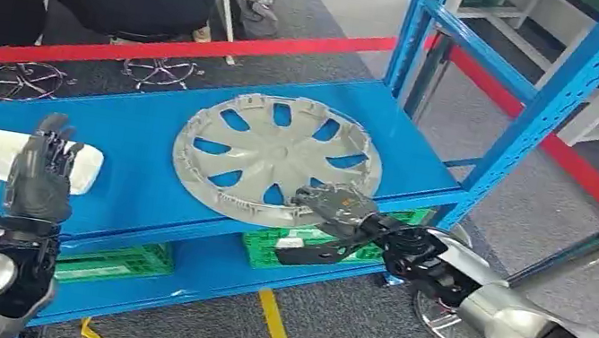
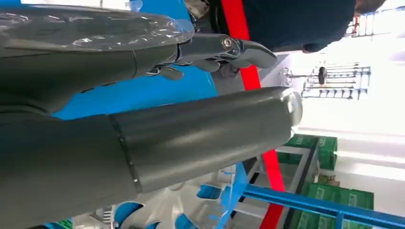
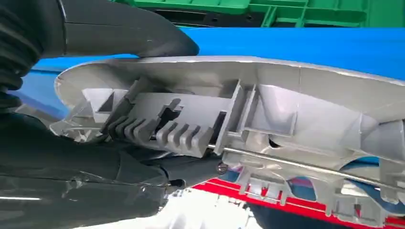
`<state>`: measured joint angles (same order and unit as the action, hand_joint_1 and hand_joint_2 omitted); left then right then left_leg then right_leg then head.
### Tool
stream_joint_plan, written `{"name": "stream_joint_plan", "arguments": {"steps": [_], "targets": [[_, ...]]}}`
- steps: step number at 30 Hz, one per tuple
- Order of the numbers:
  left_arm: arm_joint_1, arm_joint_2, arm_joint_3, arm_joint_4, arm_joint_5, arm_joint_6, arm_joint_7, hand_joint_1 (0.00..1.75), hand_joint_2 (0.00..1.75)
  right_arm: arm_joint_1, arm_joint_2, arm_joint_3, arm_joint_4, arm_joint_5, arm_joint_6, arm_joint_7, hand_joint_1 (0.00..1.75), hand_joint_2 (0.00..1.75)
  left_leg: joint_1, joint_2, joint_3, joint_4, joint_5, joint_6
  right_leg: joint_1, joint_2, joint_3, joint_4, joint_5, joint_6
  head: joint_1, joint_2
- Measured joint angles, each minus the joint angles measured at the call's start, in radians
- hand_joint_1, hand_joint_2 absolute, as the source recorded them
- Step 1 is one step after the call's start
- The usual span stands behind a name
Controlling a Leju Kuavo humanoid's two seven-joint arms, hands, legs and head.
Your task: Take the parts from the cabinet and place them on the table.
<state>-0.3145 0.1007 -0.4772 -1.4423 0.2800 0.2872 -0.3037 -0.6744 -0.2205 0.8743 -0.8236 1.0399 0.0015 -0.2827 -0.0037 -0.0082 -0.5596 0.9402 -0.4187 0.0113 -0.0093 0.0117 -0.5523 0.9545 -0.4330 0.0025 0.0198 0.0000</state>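
A silver-grey wheel cover (image 1: pixel 275 156) lies on the blue cabinet shelf (image 1: pixel 138 134), its near rim hanging over the front edge. My right hand (image 1: pixel 342 210) grips that near rim, thumb on one face and fingers on the other; up close the ribbed rim (image 3: pixel 229 114) sits between the thumb (image 3: pixel 129 33) and the dark fingers (image 3: pixel 143 167). My left hand (image 1: pixel 43 169) is raised over the left end of the shelf, fingers apart and holding nothing, its thumb (image 2: pixel 205 129) and fingers (image 2: pixel 229 47) spread. Part of the wheel cover (image 2: pixel 157 212) shows past the thumb.
A white flat pad (image 1: pixel 8 150) lies on the shelf by my left hand. Green crates (image 1: pixel 311 244) stand on the lower shelf. Blue uprights (image 1: pixel 553 91) frame the shelf's right end. People sit behind a red barrier belt (image 1: pixel 206 50), with wire wheel frames (image 1: pixel 24 80) on the carpet.
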Motion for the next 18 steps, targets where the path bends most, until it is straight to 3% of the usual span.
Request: {"name": "stream_joint_plan", "arguments": {"steps": [12, 18], "targets": [[0.0, -0.003, 0.0, 0.002, 0.001, -0.005, -0.002, 0.0, 0.0, 0.002, 0.011, -0.022, 0.0, -0.041, 0.029, -0.017, 1.75, 1.75, 0.0, -0.001, 0.001, 0.0, 0.0, 0.0, 0.0, 0.0, 0.001, 0.0, 0.0, 0.0, 0.0, 0.0], [0.001, -0.003, 0.0, 0.003, 0.001, -0.005, -0.011, 0.0, 0.0, 0.0, 0.014, -0.085, -0.028, -0.243, 0.114, -0.02, 1.75, 1.75, -0.001, -0.001, 0.001, 0.001, 0.0, 0.0, 0.0, -0.001, 0.002, 0.0, 0.001, 0.001, 0.001, 0.0]]}}
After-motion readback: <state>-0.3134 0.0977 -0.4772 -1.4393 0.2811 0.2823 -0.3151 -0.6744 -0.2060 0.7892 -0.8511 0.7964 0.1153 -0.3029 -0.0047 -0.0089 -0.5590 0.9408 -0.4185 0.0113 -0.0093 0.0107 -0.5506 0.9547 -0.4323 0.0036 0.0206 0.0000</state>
